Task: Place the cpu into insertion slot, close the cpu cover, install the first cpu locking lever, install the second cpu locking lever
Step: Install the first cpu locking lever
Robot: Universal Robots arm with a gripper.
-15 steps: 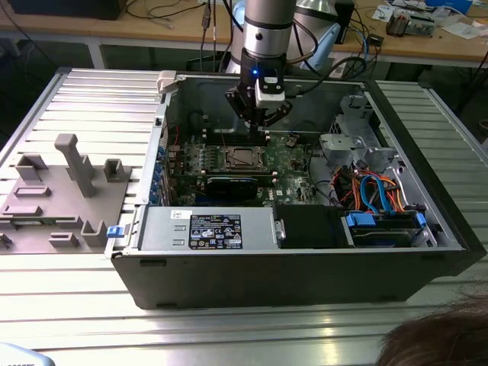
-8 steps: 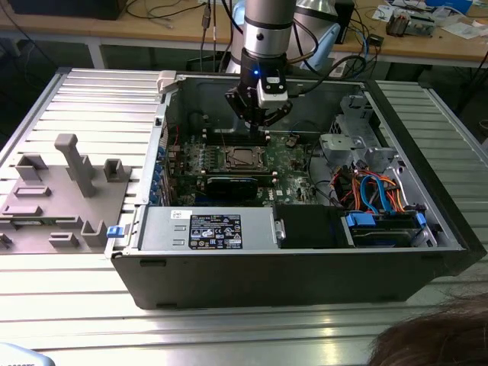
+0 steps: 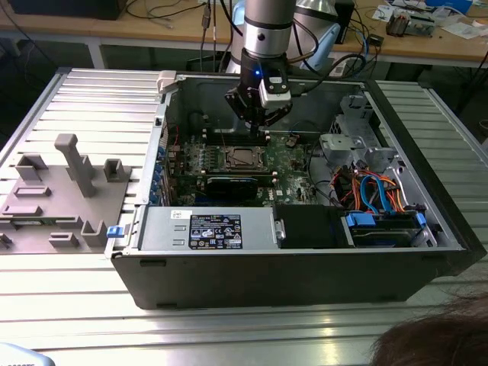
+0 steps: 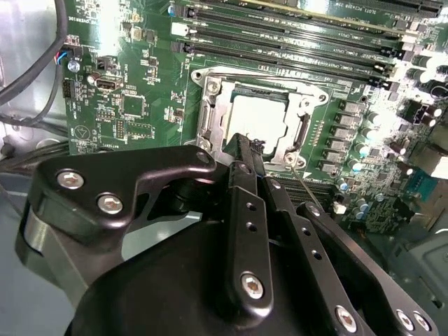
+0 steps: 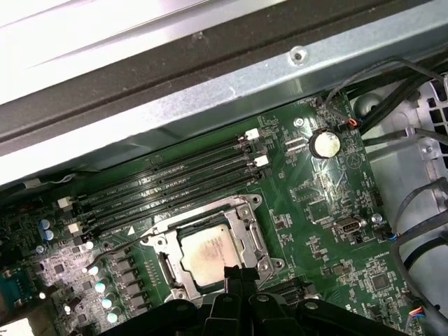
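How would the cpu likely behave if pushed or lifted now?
The cpu is a flat metal-topped square: probably rigid and light. Its smooth top may be slippery. Framed by the cpu cover, it likely won't slide sideways.

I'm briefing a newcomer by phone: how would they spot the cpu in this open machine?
Look into the open computer case at the green circuit board on its floor, just under the gripper. Beside the long black memory slots, the cpu is the one flat, dull silver square, ringed by bright metal; its neighbours are narrow dark strips.
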